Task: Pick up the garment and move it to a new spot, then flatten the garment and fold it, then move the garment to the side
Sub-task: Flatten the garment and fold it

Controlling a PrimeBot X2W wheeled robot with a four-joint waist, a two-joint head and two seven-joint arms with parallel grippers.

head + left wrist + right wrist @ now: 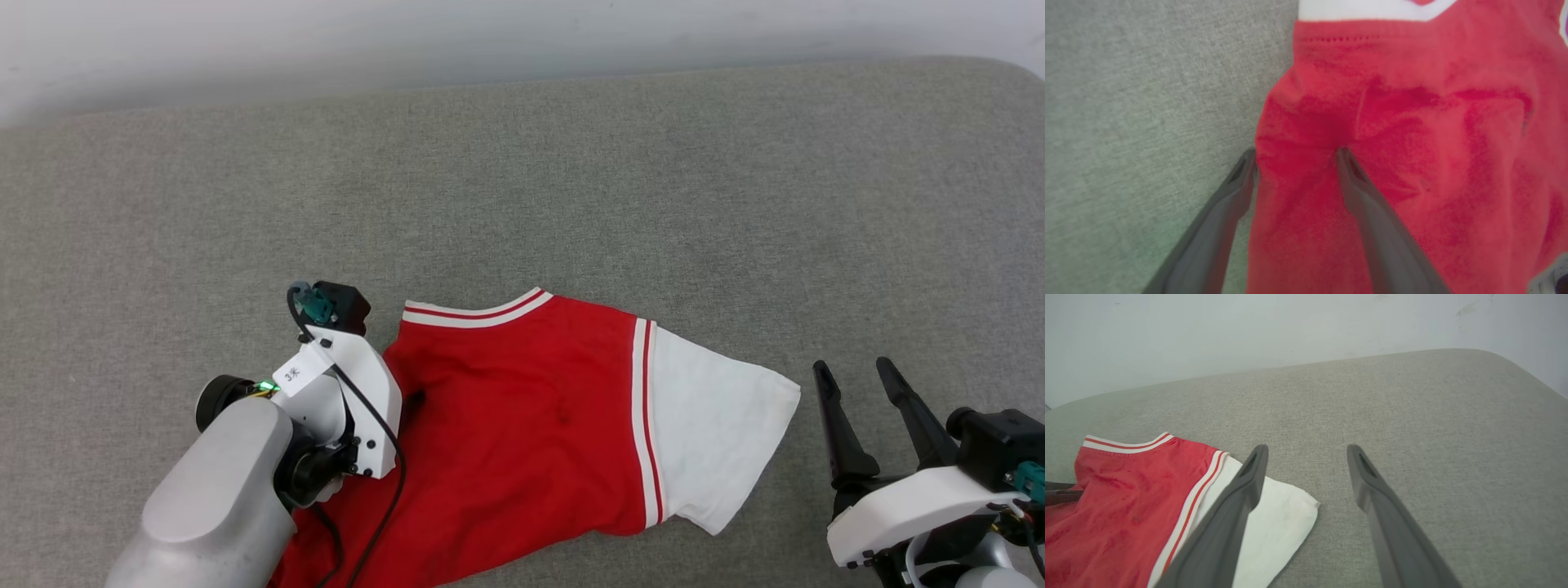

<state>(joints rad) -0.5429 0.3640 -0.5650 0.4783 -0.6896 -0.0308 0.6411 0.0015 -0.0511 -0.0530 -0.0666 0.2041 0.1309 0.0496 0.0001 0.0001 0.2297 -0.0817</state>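
The garment (pixel 522 408) lies rumpled on the grey cushion, red body toward me, striped collar band at its far edge, white sleeve (pixel 718 425) spread to the right. My left arm's wrist (pixel 343 384) hangs over the garment's left edge, fingers pointing down. In the left wrist view my left gripper (pixel 1296 157) is open, one fingertip on the grey cloth beside the edge, the other pressing into red fabric (pixel 1433 122), which bunches between them. My right gripper (pixel 869 392) stands open just right of the sleeve, holding nothing; its left finger (pixel 1237 506) is just right of the sleeve's corner (pixel 1286 514).
The grey upholstered surface (pixel 571 180) stretches far and wide behind and right of the garment. A pale wall (pixel 490 41) borders its far edge, and its far right corner (pixel 1506 363) is rounded. The garment's lower part runs off the head view's bottom edge.
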